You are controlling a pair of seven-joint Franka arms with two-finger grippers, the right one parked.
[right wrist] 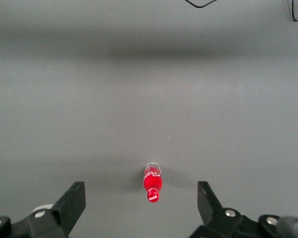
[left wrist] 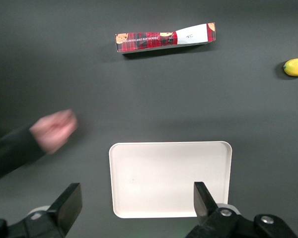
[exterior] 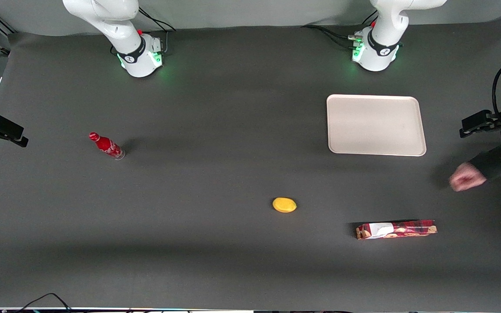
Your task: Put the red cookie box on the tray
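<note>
The gripper (left wrist: pixel 136 206) of the left arm is cut off by the edge of the left wrist view: only its two dark fingers (left wrist: pixel 69 203) show, set wide apart above the tray (left wrist: pixel 139 168), and its body is out of the picture. One finger covers a small part of the tray's rim. A person's hand (exterior: pixel 465 177) reaches over the desk (exterior: pixel 215 130) at the working arm's end; it is blurred, and its dark sleeve is cut by the edge. The small print on the red cookie box (left wrist: pixel 164 37) cannot be read. The yellow object (left wrist: pixel 296 67) is cut off in the wrist view.
</note>
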